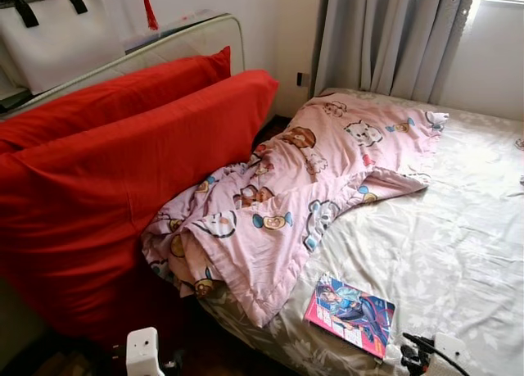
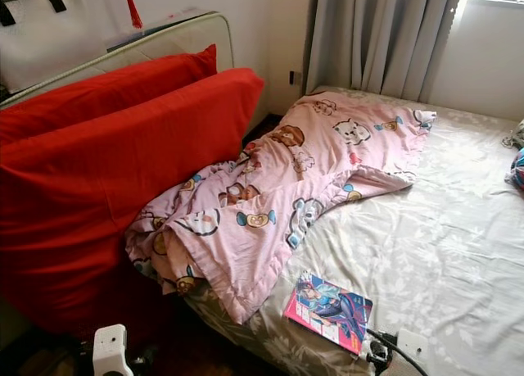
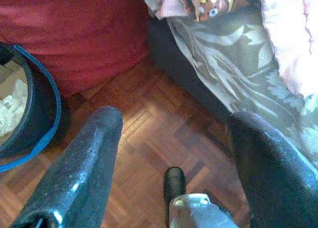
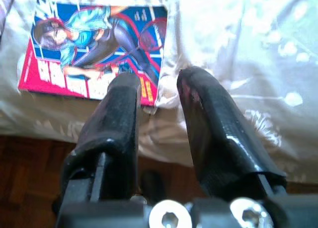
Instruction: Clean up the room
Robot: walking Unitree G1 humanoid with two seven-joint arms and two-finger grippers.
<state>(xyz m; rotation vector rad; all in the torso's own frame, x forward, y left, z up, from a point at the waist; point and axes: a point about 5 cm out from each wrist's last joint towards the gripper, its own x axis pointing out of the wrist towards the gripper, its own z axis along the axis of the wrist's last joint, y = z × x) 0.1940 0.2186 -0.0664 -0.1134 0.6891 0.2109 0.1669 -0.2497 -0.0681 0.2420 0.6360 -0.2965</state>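
My right claw [image 4: 158, 91], its two black fingers [image 4: 112, 123] slightly parted, hovers near the edge of a bed [image 4: 248, 49] with pale floral bedding. A colourful comic book [image 4: 89, 49] lies flat just beyond my fingertips. Dark wooden floor [image 4: 25, 173] lies below.

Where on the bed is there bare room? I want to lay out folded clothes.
Free: the wide stretch of floral sheet right of the pink blanket, between the curtain side and the comic book. Crowded: the left side, where the blanket bunches against the red pillows, and the near edge by the book, where the right gripper hovers.
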